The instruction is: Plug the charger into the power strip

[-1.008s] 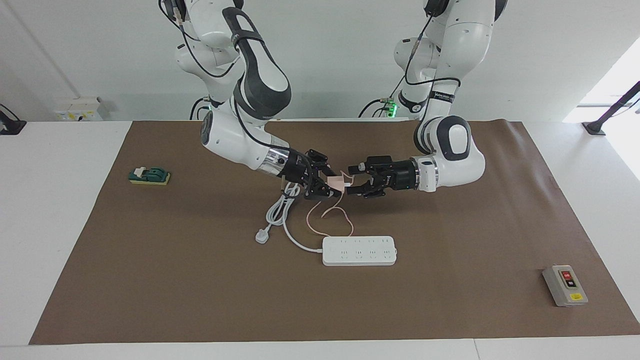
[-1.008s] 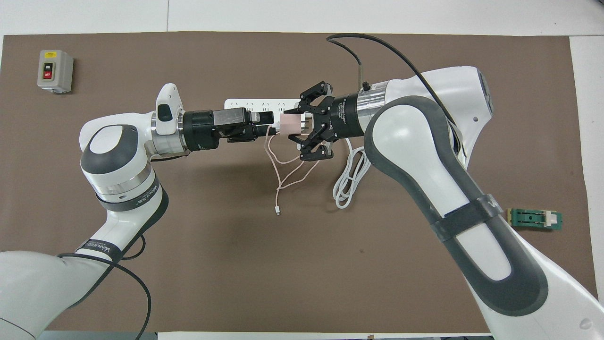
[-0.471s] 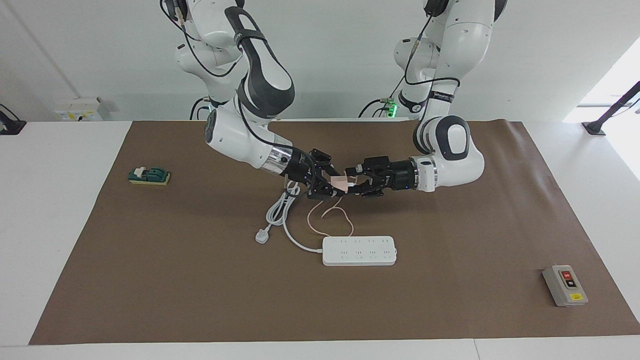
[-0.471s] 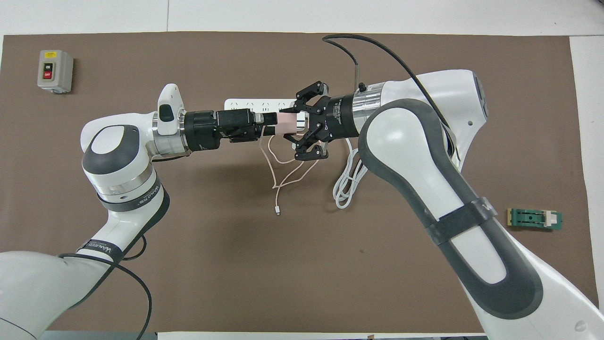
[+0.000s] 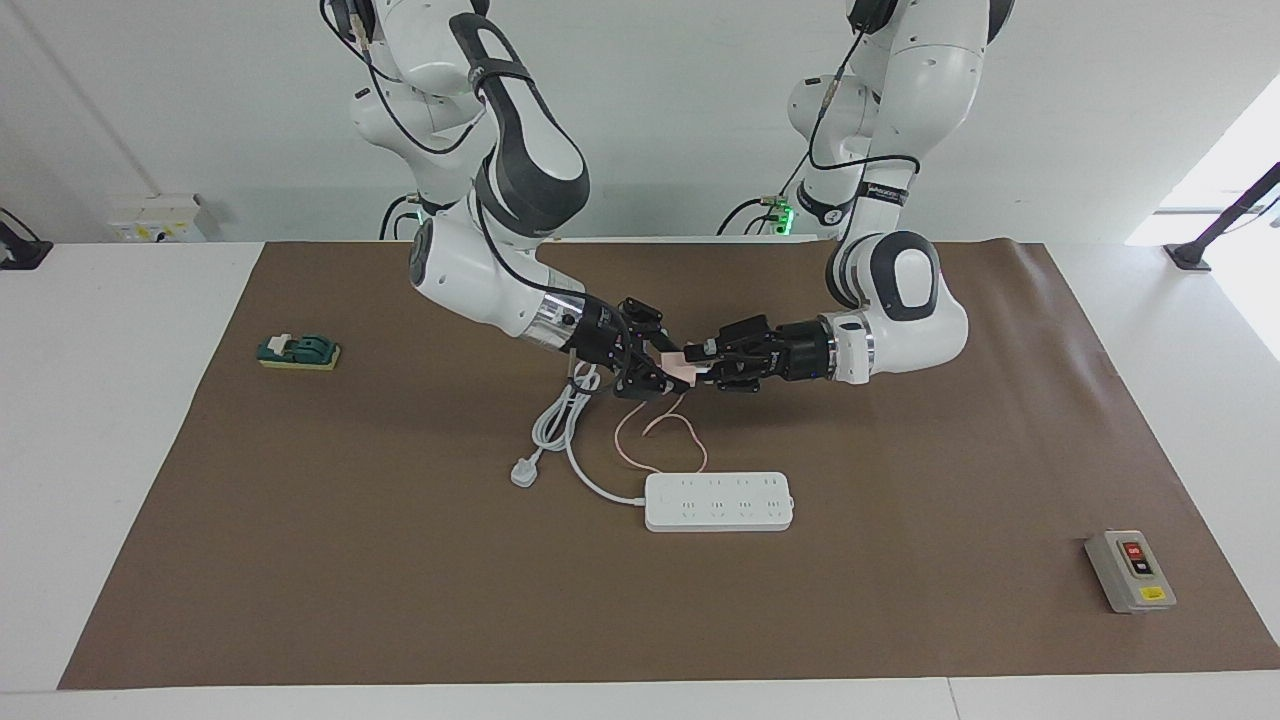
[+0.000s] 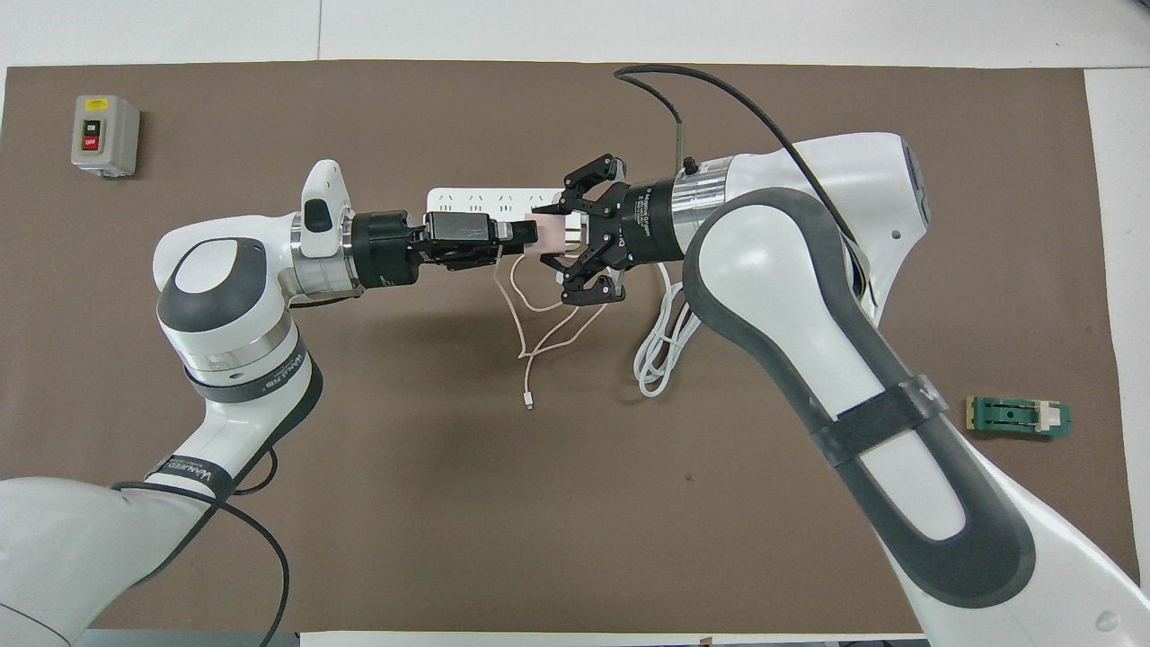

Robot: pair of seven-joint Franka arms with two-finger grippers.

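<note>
Since a second ago the left gripper has slid in and pinched its fingers onto the charger, a small pink cube the right gripper also clamps, up over the matte brown mat. Long white plastic power strip lies flat below; thin pink cable dangles in loops.

The charger, a small pink cube, is raised above the middle of the tabletop, its thin pink cable drooping in loops onto the brown mat. The power strip, a long white multi-socket bar, lies flat near the tabletop's centre, sockets upward.
</note>
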